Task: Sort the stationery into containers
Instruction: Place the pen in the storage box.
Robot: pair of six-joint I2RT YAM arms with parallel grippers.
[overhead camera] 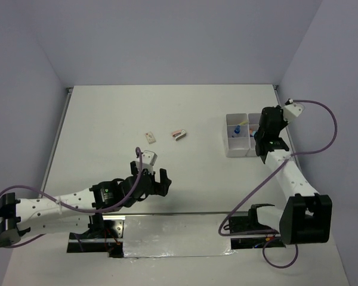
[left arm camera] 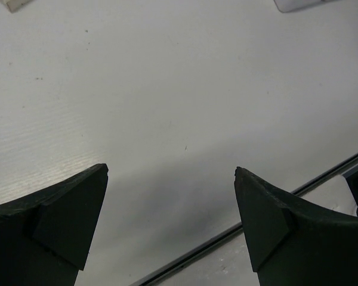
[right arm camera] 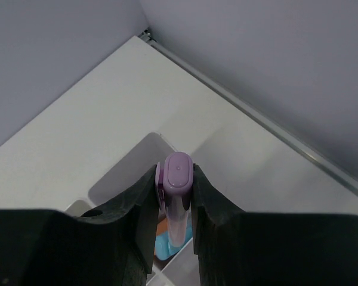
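Note:
The containers (overhead camera: 237, 148) are translucent-white bins at the right of the table. My right gripper (overhead camera: 261, 136) hangs over them, shut on a purple marker (right arm camera: 178, 171) that stands upright between the fingers. Below it in a compartment lie a blue marker (right arm camera: 166, 248) and an orange one (right arm camera: 161, 229), and coloured stationery (overhead camera: 238, 128) shows in the bins from above. Two small stationery items lie on the table's middle. My left gripper (overhead camera: 151, 174) is open and empty, low over bare table near the two items, its fingers (left arm camera: 77, 208) wide apart.
A metal strip (left arm camera: 238, 229) runs along the table's near edge just under the left gripper. Grey walls close the table at the back and both sides, and the bins (right arm camera: 77, 208) stand close to the right wall's rail (right arm camera: 274, 128).

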